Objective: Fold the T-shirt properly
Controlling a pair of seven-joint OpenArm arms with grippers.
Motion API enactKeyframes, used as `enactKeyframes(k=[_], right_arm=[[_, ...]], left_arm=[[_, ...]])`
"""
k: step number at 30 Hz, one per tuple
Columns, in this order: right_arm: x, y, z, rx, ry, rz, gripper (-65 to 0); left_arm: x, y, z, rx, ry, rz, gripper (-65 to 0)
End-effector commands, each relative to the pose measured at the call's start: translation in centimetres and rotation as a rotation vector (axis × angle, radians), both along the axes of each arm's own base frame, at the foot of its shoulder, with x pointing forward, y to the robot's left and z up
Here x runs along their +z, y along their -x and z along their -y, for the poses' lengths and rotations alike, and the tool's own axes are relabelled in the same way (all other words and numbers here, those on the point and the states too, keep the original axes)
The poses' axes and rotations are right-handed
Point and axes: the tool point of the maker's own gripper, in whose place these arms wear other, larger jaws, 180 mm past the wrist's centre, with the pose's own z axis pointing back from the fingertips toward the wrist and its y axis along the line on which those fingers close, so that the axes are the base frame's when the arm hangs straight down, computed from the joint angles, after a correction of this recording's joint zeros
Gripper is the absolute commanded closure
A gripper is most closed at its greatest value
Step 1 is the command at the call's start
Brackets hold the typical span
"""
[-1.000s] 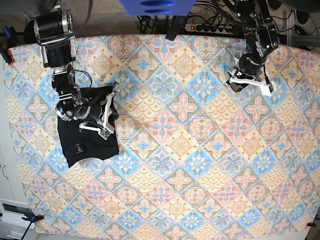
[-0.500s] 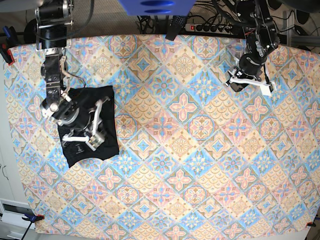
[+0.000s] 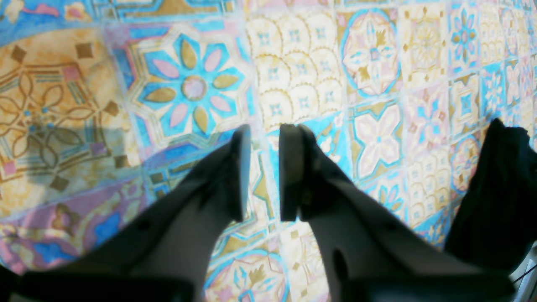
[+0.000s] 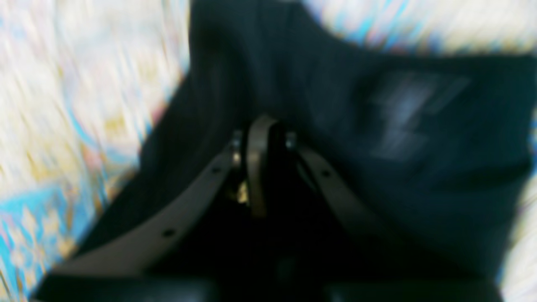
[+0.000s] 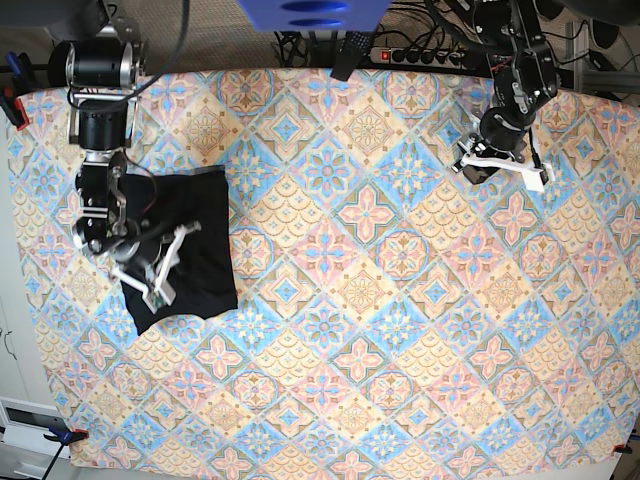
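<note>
While the black T-shirt (image 5: 190, 245) lies folded up small on the table (image 5: 400, 330), it sits near the left edge in the base view. The table has a cloth with bright tile shapes in blue, pink and yellow.

The right gripper (image 5: 150, 283) is over the middle of the T-shirt. In the right wrist view, that gripper (image 4: 262, 165) is very blurry, but its two sides look pressed close together. Dark cloth fills most of the view around it. I cannot tell if any cloth is pinched between the sides. A pale, smeared mark (image 4: 402, 119) shows on the T-shirt (image 4: 419, 176) to the right of the gripper.

The left gripper (image 5: 500, 160) is far away, near the top right of the table. In the left wrist view, that gripper (image 3: 264, 172) has a thin gap between its two sides and holds nothing. Only the patterned cloth (image 3: 377, 63) shows below it.
</note>
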Motion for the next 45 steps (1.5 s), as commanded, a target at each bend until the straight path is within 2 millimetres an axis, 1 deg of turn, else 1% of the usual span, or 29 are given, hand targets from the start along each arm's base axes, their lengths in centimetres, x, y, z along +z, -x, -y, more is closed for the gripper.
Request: enactKeyframes(k=[1, 2, 4, 10, 12, 17, 19, 21, 22, 23, 24, 27, 29, 32, 35, 37, 41, 45], right_arm=[[2.1, -2.0, 0.2, -0.002, -0.009, 0.068, -4.5], [1.9, -1.8, 0.0, 0.000, -0.013, 0.064, -4.5], [1.6, -1.8, -1.7, 0.007, -0.045, 0.059, -4.5], [1.3, -1.8, -4.6, 0.021, -0.097, 0.057, -4.5], [1.5, -2.0, -4.9, 0.022, -0.105, 0.062, -4.5], [1.9, -2.3, -4.8, 0.020, -0.103, 0.075, -4.5], [2.9, -2.7, -4.8, 0.026, -0.093, 0.103, -4.5], [5.2, -3.7, -4.8, 0.042, -0.070, 0.168, -4.5], [7.0, -4.3, -4.6, 0.052, -0.046, 0.213, -4.5], [7.7, -4.1, -4.4, 0.059, -0.021, 0.228, -4.5], [7.6, -3.1, -3.5, 0.053, 0.011, 0.219, -4.5], [9.7, -0.9, -0.8, 0.009, 0.102, 0.247, -4.5], [11.1, 0.7, 0.8, -0.022, 0.159, 0.262, -4.5], [11.4, 3.7, 2.7, -0.063, 0.217, 0.244, -4.5], [11.0, 6.8, 4.4, -0.100, 0.258, 0.211, -4.5], [10.1, 9.0, 5.5, -0.124, 0.276, 0.168, -4.5], [8.1, 13.9, 8.5, -0.192, 0.314, 0.064, -4.5], [6.7, 19.3, 11.8, -0.265, 0.364, -0.045, -4.5]], left_arm=[[0.7, -0.3, -0.2, -0.002, -0.009, 0.025, -10.8], [0.7, -0.3, -0.2, -0.002, -0.009, 0.025, -10.8], [0.7, -0.2, -0.2, -0.002, -0.009, 0.023, -10.8], [0.7, -0.2, 0.0, 0.000, 0.002, 0.026, -10.8], [0.7, 0.0, 0.2, 0.004, 0.028, 0.028, -10.8], [0.4, 0.8, 0.5, 0.008, 0.062, 0.016, -10.8], [0.3, 1.0, 0.5, 0.008, 0.062, 0.013, -10.8], [0.2, 1.2, 0.5, 0.008, 0.062, 0.008, -10.8], [0.2, 1.2, 0.5, 0.008, 0.063, 0.007, -10.8], [0.1, 1.4, 0.5, 0.008, 0.063, 0.003, -10.8], [0.3, 1.4, 0.6, 0.006, 0.061, 0.006, -10.8], [1.4, 1.5, 0.6, -0.004, 0.046, 0.028, -10.8], [2.6, 1.6, 0.7, -0.016, 0.029, 0.052, -10.8], [3.3, 2.5, 0.6, -0.031, 0.009, 0.050, -10.8], [3.0, 4.0, 0.0, -0.053, -0.018, 0.013, -10.8], [2.5, 5.3, -0.4, -0.066, -0.033, -0.022, -10.8], [1.9, 8.1, -1.6, -0.096, -0.065, -0.098, -10.8], [2.3, 10.6, -1.6, -0.127, -0.034, -0.145, -10.5]])
